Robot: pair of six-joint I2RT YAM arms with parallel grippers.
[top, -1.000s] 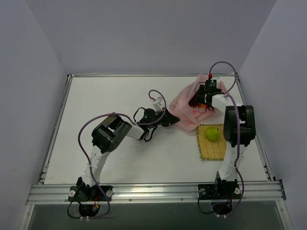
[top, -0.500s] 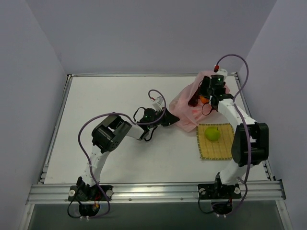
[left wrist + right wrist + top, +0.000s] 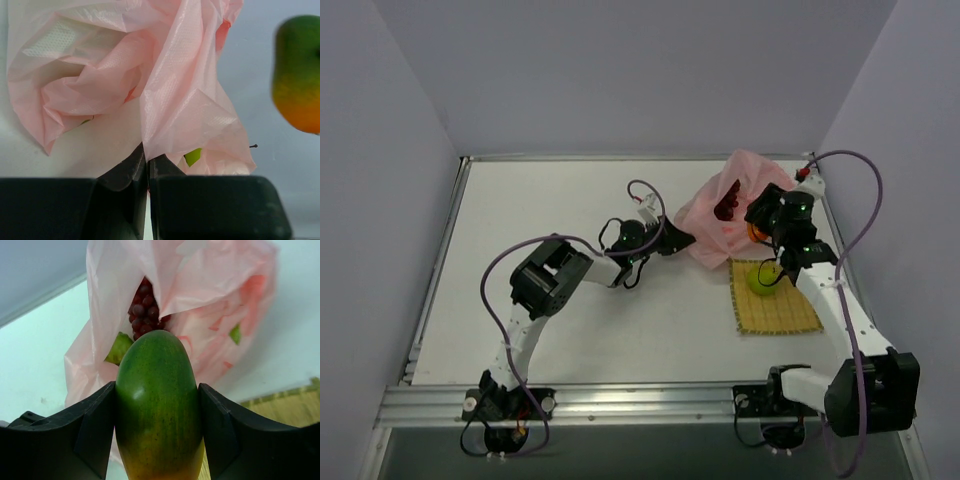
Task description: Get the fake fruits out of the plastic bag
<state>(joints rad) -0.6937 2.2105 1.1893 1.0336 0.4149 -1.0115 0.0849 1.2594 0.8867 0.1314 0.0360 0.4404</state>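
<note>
Right wrist view: my right gripper [image 3: 159,440] is clamped on the mango [image 3: 157,405], one dark finger pressed flat on each side of it. The fruit's green end points away from the camera and its orange end sits down between the fingers. Beyond the mango the plastic bag [image 3: 215,285] stands crumpled and open towards me. The grape bunch [image 3: 145,310] shows in the opening, with a small green piece [image 3: 119,347] beside it that I cannot identify. A corner of the yellow woven mat [image 3: 280,405] lies at lower right.

On the left wrist camera, my left gripper [image 3: 148,170] has its fingers pressed together on a fold at the bag's near edge. The mango hangs clear of the pink film off to the right.

From the top camera, the right gripper is at the bag's right side, just past the far edge of the mat. The green apple [image 3: 764,278] rests on the mat. The left gripper holds the bag's left edge low over the white table [image 3: 570,330].
</note>
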